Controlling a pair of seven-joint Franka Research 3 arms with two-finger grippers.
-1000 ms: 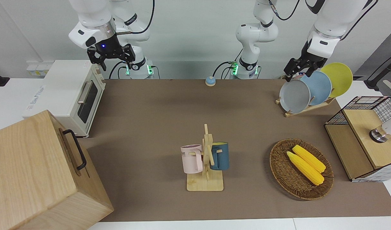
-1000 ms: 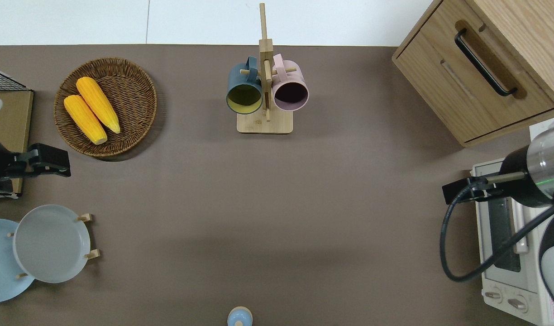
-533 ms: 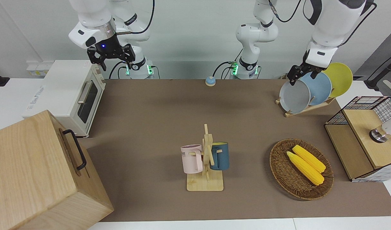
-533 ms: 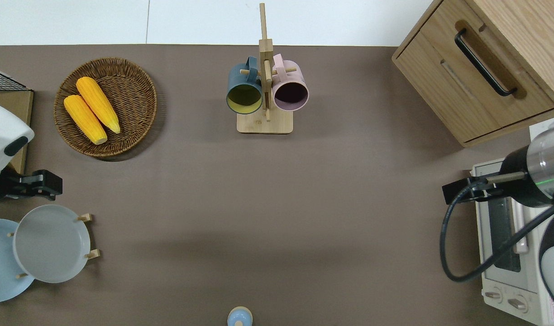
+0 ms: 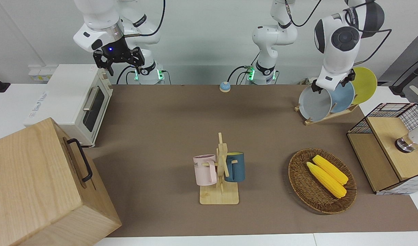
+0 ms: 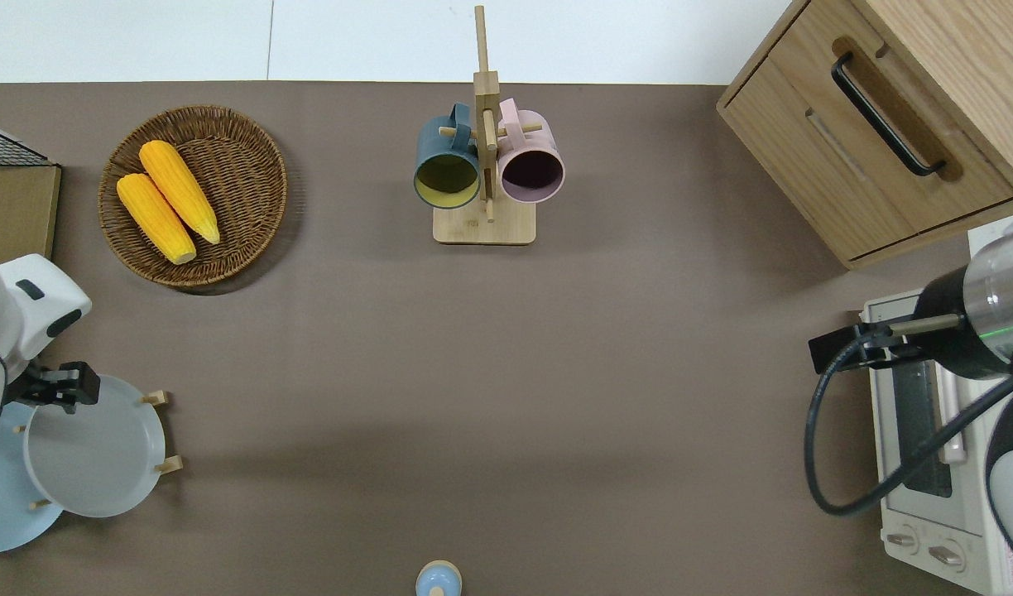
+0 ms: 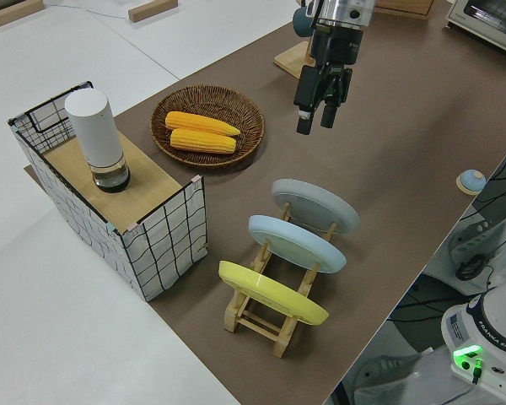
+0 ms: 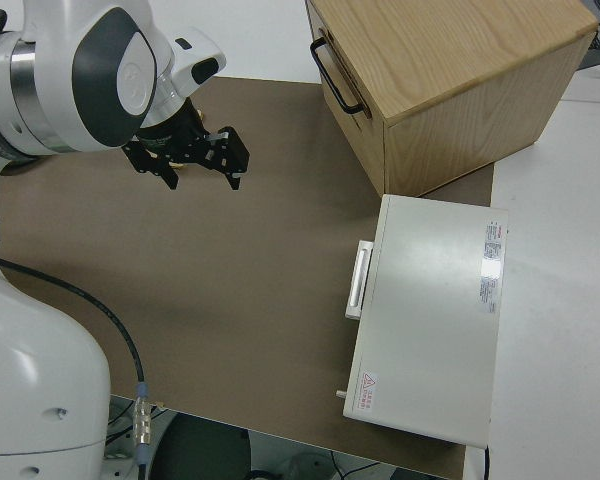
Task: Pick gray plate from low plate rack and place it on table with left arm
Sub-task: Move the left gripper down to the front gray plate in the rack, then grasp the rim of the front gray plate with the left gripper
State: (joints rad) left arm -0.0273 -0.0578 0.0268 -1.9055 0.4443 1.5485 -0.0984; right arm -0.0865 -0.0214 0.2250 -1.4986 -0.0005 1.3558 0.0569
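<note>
The gray plate (image 5: 315,102) leans in the slot of the low plate rack (image 5: 326,117) nearest the table's middle, at the left arm's end of the table (image 5: 161,119). It also shows in the overhead view (image 6: 93,447) and the left side view (image 7: 314,205). My left gripper (image 6: 55,387) is open and points down over the plate's rim that is farthest from the robots. The left side view shows the left gripper (image 7: 314,125) with a gap between its fingers, still above the plate. My right gripper (image 5: 116,59) is open, and its arm is parked.
A blue plate (image 5: 344,94) and a yellow plate (image 5: 364,83) stand in the same rack. A wicker basket (image 5: 297,177) with two corn cobs, a wire-sided box (image 5: 390,147), a mug stand (image 5: 220,171), a toaster oven (image 5: 75,99), a wooden cabinet (image 5: 41,184) and a small blue bell (image 5: 224,86) are on the table.
My left arm has swung its wrist round and brought the gripper toward the robots, from beside the wire-sided box to over the gray plate's rim. The plates and the right arm have not moved.
</note>
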